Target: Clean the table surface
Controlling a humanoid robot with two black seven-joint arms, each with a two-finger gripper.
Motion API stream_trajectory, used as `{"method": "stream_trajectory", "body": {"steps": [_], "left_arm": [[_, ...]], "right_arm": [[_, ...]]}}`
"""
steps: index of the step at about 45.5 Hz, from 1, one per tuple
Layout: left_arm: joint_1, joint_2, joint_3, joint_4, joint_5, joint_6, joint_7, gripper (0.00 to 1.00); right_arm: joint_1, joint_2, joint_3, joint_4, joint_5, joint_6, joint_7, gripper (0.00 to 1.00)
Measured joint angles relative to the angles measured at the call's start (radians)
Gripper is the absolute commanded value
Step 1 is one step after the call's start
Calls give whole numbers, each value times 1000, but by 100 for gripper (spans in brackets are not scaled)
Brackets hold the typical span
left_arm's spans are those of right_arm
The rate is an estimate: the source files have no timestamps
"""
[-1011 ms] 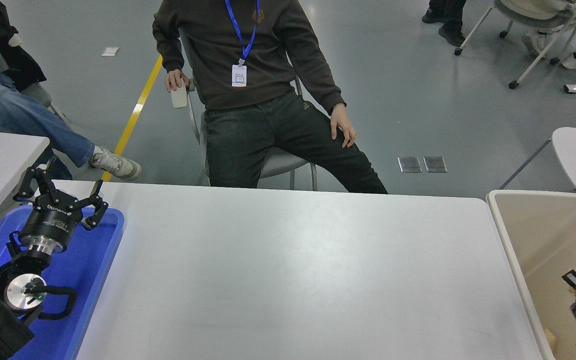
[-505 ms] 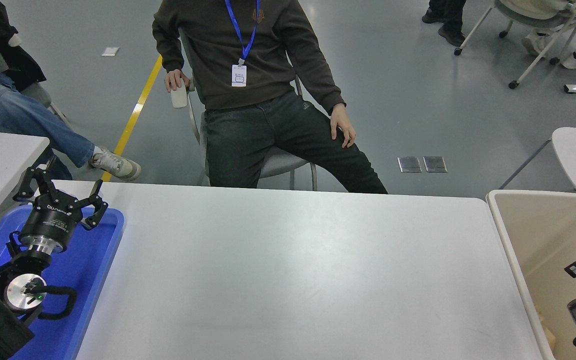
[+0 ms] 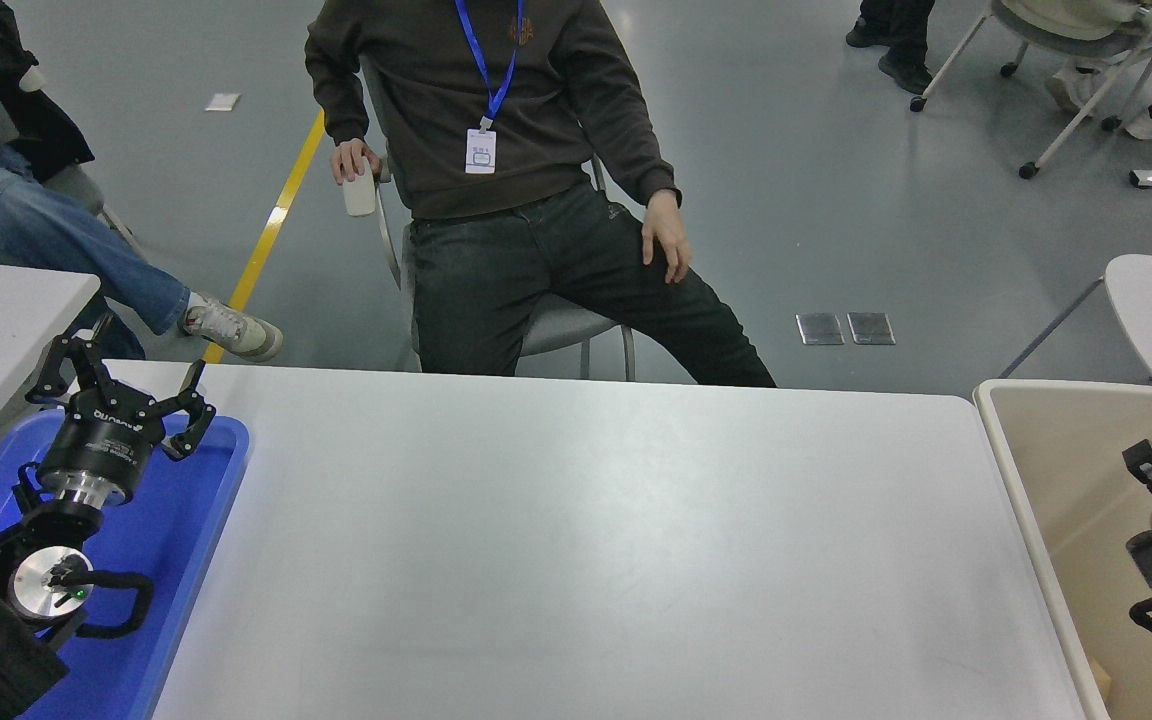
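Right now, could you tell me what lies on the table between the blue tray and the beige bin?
Nothing: in the head view, the table surface is bare between blue tray and beige bin.

table surface: 1 | blue tray: 1 | beige bin: 1

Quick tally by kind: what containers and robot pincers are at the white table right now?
Blue plastic tray: 1
Beige plastic bin: 1
Black robot pincers: 2, the left pincer over the tray, the right pincer over the bin
Total: 4. Nothing loose shows on the white table surface.
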Motion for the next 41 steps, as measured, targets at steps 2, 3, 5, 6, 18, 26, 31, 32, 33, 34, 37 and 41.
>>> {"method": "stream_trajectory", "body": {"steps": [2, 3, 5, 6, 18, 26, 31, 32, 33, 34, 37, 41], "left_arm": [[0, 0, 0, 0, 0, 0, 0, 100], [0, 0, 0, 0, 0, 0, 0, 100], [0, 0, 0, 0, 0, 0, 0, 100], [0, 0, 0, 0, 0, 0, 0, 100], [0, 0, 0, 0, 0, 0, -1, 100], [0, 0, 0, 0, 0, 0, -1, 100], [0, 0, 0, 0, 0, 0, -1, 100], [0, 0, 0, 0, 0, 0, -1, 100], [0, 0, 0, 0, 0, 0, -1, 100], [0, 0, 0, 0, 0, 0, -1, 100], [0, 0, 0, 0, 0, 0, -1, 100], [0, 0, 0, 0, 0, 0, -1, 100]], "right_arm": [[30, -18, 36, 25, 0, 0, 2, 98], [41, -25, 50, 34, 0, 0, 2, 98], [64, -37, 77, 55, 0, -1, 4, 98], [80, -43, 97, 69, 0, -1, 5, 98], [200, -82, 217, 157, 0, -1, 13, 98], [278, -94, 281, 241, 0, -1, 14, 98], [305, -97, 366, 308, 1, -1, 24, 98], [310, -98, 395, 326, 0, 0, 28, 98], [313, -98, 415, 338, 1, 0, 32, 98], [316, -98, 436, 350, 0, 0, 36, 98], [324, -97, 506, 389, 0, 0, 55, 98], [332, -93, 575, 430, 0, 0, 89, 98]]}}
